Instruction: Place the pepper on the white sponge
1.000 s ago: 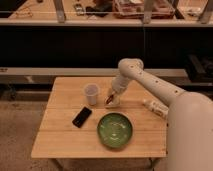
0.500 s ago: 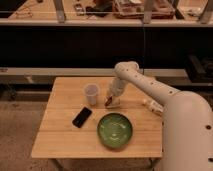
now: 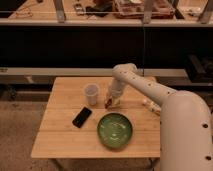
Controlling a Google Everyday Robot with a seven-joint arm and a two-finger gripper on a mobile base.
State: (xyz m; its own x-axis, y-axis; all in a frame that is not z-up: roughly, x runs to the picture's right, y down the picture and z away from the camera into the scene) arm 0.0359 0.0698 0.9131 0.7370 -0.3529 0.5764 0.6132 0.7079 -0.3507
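Dark shelving fills the upper half of the frame, and below it sits the wooden worktop [image 3: 65,135] with my things spread over it. My jaws [image 3: 111,103] are down at the middle of the frame, just right of the clear cup [image 3: 91,93] and just above the green bowl [image 3: 115,129]. A moment ago my arm was higher over nearly the same spot; it has since lowered. Something small and dark red shows at my tip, which I take for the pepper [image 3: 107,104]; whether I am closed on it I cannot tell. A pale patch beneath me may be the white sponge [image 3: 116,103], so I judge this is the spot for the release. The black phone [image 3: 82,116] lies at lower left.
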